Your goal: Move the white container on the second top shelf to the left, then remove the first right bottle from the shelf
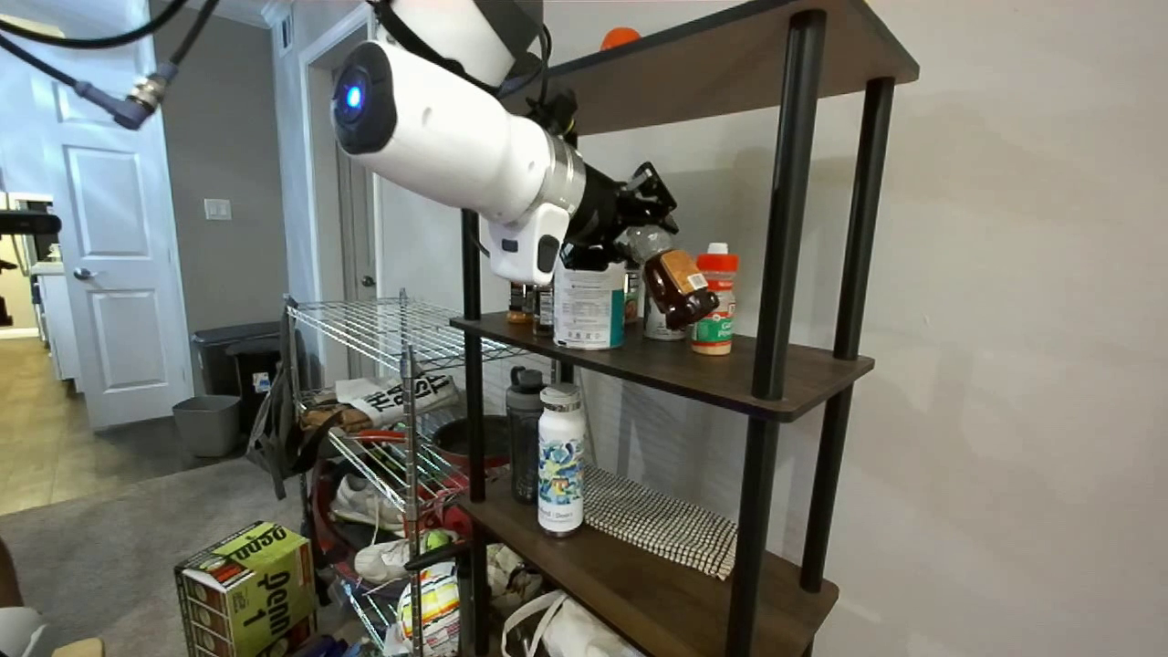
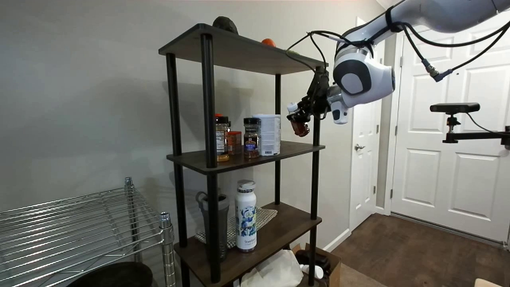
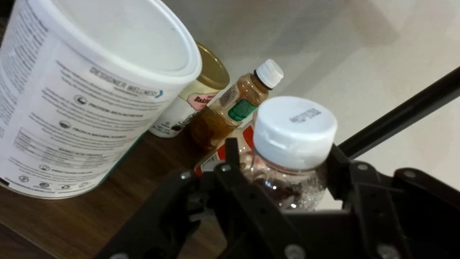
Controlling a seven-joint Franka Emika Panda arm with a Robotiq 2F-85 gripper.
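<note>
Gripper [image 3: 285,162], one: jaws part-closed and clamped on the bottle [image 1: 680,285], one to either side of its clear upper part. Bottle so held, one: white cap, brown contents, orange-yellow label; tilted, cap end higher, raised off the second level from the top of the shelf [image 1: 787,228]. White container [image 3: 93,118], one: upright on that level, near the held bottle, to its left in the wrist view and apart from the jaws there; in an exterior view the gripper covers part of its top. Same level: gold-lidded can [image 3: 197,95], one; slim amber bottle [image 3: 230,108] with white cap and green label, one, just beside the can; red-capped bottle [image 1: 716,306], green label, one; dark-lidded jars [image 2: 252,138], two plainly seen, anything behind them too hidden to count; orange-red container [image 2: 234,142], one, between those two jars. Level below: patterned white flask [image 1: 560,461], one; dark flask [image 1: 525,433], one, just beside it; checked mat [image 1: 662,525], one. Top level: orange object [image 2: 269,42], one; dark rounded object [image 2: 225,24], one; neither identifiable. Wire rack [image 2: 167,239], one, beside the shelf. Box [image 1: 265,593] lettered "Penn", one, on the floor near the rack.
</note>
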